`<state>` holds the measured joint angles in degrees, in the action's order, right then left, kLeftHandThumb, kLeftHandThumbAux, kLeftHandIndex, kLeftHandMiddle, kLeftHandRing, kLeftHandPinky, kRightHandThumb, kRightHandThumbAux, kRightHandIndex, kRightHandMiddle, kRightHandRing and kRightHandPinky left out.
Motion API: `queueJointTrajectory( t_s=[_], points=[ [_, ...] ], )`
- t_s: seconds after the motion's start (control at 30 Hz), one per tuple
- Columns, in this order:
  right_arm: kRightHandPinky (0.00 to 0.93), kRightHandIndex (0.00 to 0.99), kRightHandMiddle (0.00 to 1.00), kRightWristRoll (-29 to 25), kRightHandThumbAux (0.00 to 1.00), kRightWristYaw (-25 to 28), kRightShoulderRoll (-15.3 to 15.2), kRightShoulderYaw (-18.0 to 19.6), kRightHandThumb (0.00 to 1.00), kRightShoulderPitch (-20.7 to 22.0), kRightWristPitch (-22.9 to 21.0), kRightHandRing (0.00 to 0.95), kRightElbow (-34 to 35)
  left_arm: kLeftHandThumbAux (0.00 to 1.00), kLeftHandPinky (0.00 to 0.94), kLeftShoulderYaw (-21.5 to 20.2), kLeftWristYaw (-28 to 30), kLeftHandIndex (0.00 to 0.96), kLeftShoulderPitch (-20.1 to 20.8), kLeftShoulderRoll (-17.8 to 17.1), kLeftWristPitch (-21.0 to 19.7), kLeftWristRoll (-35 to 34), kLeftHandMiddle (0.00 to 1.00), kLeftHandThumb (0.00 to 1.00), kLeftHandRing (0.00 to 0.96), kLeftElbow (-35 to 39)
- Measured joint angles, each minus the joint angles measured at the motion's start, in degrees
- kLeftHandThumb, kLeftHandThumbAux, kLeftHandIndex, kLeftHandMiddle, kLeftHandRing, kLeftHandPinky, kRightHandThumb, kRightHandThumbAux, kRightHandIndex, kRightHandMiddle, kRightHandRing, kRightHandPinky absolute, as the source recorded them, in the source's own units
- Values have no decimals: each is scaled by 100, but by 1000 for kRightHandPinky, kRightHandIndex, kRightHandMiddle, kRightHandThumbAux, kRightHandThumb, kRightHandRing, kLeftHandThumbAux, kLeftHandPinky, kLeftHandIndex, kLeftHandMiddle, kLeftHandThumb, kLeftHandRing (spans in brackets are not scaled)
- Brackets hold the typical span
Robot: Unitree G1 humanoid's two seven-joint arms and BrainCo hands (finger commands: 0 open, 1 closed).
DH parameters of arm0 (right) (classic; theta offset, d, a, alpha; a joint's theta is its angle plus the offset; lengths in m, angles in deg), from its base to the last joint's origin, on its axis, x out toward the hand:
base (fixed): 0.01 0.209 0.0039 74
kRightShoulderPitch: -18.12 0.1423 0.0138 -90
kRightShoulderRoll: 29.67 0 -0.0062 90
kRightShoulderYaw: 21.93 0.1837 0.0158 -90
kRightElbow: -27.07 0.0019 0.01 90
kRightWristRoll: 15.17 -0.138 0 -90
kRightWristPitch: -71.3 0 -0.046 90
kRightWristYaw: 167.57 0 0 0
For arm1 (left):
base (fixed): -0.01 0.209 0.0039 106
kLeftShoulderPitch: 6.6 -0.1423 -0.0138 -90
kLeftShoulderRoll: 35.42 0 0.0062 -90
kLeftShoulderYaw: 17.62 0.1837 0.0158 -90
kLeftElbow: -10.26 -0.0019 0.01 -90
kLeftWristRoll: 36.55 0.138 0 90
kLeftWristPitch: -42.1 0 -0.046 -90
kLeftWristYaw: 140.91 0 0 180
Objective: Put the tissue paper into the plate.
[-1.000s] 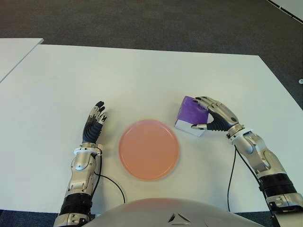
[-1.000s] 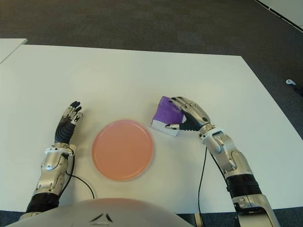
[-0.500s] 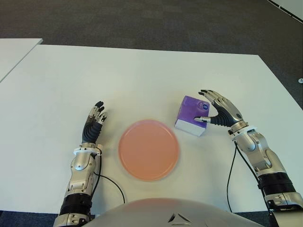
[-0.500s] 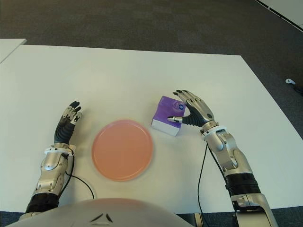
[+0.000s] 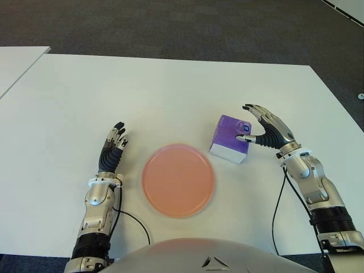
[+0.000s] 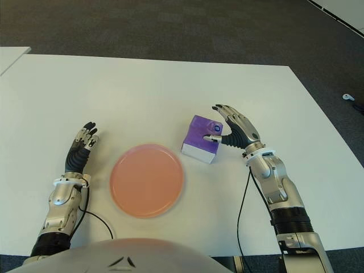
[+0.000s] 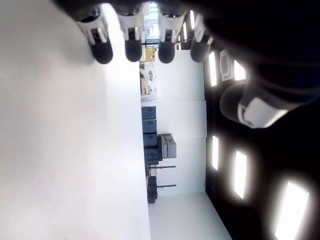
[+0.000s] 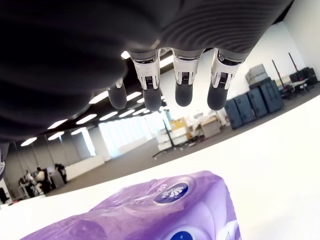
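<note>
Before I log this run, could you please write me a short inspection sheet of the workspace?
Surface: white table, bare around the items.
Job's things: purple tissue pack on the table right of the pink plate; plate holds nothing.
Clutter: nothing seen.
Hands: right hand open beside the pack, thumb at its edge; left hand open, left of the plate.
Cables: black cable along the right forearm, another by the left.
Surroundings: dark carpet; second table at far left.

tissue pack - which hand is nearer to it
Right. The right hand is open right beside the tissue pack, on its right, thumb over the pack's right edge. The left hand is open far off, on the other side of the plate.
</note>
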<state>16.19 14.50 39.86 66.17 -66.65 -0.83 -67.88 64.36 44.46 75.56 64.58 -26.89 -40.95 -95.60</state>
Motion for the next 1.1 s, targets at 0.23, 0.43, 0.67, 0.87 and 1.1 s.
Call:
queueJointTrajectory(
  t_s=[0.23, 0.43, 0.67, 0.87, 1.1],
  points=[
    [0, 0, 0, 21, 342, -79, 113, -125, 293, 108, 1, 0, -257, 450, 0, 3, 0, 0, -7, 0, 35, -9, 0, 0, 0, -5],
    [0, 0, 0, 26, 330, -89, 177, -268, 302, 111, 20, 0, -424, 453, 0, 9, 0, 0, -14, 3, 51, -16, 0, 0, 0, -6],
    [0, 0, 0, 21, 329, -104, 170, -277, 303, 117, 37, 0, -451, 452, 0, 11, 0, 0, -17, 5, 51, -16, 0, 0, 0, -6],
    [0, 0, 0, 16, 329, -110, 168, -279, 303, 133, 45, 0, -483, 447, 0, 11, 0, 0, -15, 5, 51, -15, 0, 0, 0, -8],
    [0, 0, 0, 11, 329, -114, 163, -279, 303, 141, 76, 0, -532, 446, 0, 12, 0, 0, -15, 6, 54, -12, 0, 0, 0, -11]
  ],
)
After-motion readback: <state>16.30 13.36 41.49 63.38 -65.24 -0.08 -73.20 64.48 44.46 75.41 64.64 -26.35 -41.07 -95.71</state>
